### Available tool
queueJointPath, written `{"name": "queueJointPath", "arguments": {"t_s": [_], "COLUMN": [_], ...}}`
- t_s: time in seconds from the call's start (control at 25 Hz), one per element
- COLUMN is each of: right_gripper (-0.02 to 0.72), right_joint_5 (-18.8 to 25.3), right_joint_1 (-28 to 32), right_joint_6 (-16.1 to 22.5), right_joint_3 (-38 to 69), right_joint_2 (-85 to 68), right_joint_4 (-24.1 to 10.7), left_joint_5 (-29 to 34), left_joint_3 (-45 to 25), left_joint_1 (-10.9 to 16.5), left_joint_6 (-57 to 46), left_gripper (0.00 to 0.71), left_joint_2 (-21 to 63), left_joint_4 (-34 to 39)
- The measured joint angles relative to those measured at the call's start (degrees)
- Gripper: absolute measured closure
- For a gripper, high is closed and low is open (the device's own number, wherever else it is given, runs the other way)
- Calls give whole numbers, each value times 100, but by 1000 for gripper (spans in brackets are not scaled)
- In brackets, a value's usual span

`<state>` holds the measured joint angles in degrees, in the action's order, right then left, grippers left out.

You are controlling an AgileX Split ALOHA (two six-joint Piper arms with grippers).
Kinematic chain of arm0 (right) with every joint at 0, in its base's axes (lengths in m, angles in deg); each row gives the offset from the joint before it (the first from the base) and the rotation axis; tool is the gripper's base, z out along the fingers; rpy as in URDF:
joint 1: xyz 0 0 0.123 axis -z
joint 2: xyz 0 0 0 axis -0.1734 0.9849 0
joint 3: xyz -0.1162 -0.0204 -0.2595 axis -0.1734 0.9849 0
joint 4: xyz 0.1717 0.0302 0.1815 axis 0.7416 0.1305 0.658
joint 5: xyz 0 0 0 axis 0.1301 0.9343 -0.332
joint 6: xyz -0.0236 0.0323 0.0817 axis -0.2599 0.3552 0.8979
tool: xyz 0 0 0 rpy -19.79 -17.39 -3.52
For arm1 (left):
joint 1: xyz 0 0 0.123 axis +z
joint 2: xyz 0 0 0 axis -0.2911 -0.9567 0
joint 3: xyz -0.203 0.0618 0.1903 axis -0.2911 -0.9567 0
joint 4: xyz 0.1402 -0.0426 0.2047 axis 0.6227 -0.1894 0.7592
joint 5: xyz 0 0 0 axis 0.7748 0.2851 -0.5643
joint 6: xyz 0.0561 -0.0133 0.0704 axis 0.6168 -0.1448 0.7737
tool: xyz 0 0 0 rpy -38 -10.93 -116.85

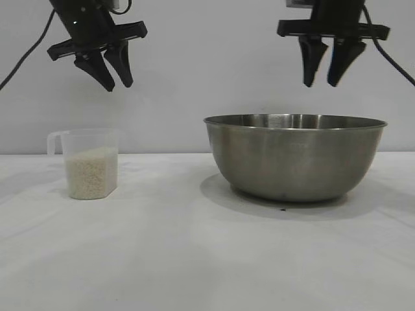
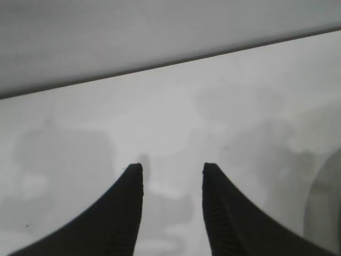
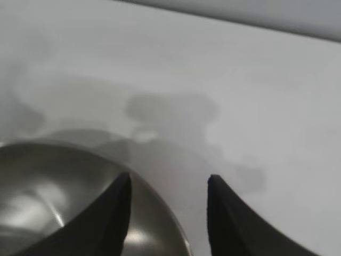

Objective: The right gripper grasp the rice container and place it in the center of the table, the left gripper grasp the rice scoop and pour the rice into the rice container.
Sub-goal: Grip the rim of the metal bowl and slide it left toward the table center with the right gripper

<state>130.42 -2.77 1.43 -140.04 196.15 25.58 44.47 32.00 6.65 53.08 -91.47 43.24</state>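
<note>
Tools both hang open in my view: right tool (image 1: 325,81) upper right above the rice container (image 1: 295,157), left tool (image 1: 117,84) upper left above the rice scoop (image 1: 91,163).

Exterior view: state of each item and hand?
rice scoop: upright on the table, partly full of rice, untouched.
rice container: upright on table, not held.
left hand: open, empty, above scoop.
right hand: open, empty, above container rim.

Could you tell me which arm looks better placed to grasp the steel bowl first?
Right: the right gripper hangs open directly above the rice container, while the left gripper hovers over the rice scoop.
</note>
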Motion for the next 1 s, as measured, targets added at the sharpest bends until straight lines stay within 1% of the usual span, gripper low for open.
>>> {"name": "queueJointPath", "arguments": {"t_s": [0.24, 0.32, 0.36, 0.4, 0.44, 0.56, 0.64, 0.84, 0.92, 0.96, 1.0], "right_gripper": [420, 569, 622, 640, 630, 630, 703, 703, 703, 655, 655], "right_joint_5": [9, -56, -67, -86, -102, -43, 1, 166, 187, 198, 209], "right_joint_1": [0, 0, 0, 0, 0, -126, -325, -1012, -1147, -1174, -1183], "right_joint_6": [-11, -11, -11, 5, -89, -258, -290, -323, -337, -337, -337], "right_joint_3": [505, 635, 693, 695, 695, 704, 704, 704, 704, 704, 704], "right_joint_2": [0, 0, 0, -9, -35, -50, -50, -50, -50, -50, -50], "right_joint_4": [-195, -232, -244, -199, -153, 115, 150, 148, 159, 159, 148], "left_joint_5": [0, 0, 0, 0, 0, 0, 13, 26, 50, 74, 85], "left_joint_3": [0, 0, 0, 0, 0, 0, 0, 0, 0, 0, 0], "left_joint_1": [0, 0, 0, 0, 0, -9, -9, -9, -9, -9, -9], "left_joint_6": [0, 0, 0, 0, 0, 0, 0, 0, 0, 0, 0], "left_gripper": [475, 475, 475, 475, 475, 475, 475, 475, 475, 475, 475], "left_joint_2": [0, 0, 0, 0, 0, 0, 0, 0, 0, 0, 0], "left_joint_4": [0, 0, 0, 0, 0, 0, 0, 0, 0, 0, 0]}}
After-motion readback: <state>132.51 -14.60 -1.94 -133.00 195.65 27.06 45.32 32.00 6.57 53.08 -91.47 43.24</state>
